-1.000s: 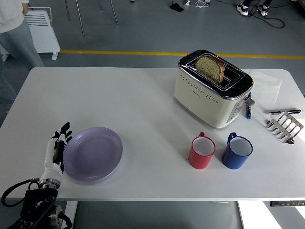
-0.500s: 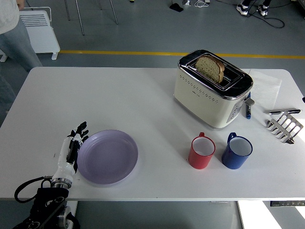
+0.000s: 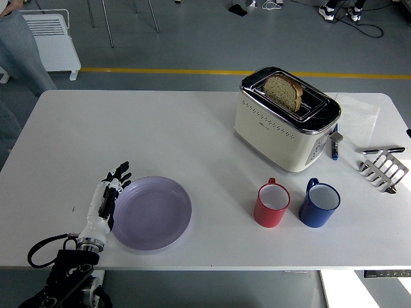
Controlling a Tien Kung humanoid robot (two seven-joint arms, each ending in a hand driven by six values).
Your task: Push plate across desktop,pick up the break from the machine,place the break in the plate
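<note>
While toaster [image 3: 287, 120] holds bread [image 3: 284, 92], plate [image 3: 151, 212] seemingly bare

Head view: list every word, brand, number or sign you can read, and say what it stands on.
No text can be read.
Toaster: a small dark mark on its cream side, too small to read.
Red mug, blue mug, purple plate: no print visible.
</note>
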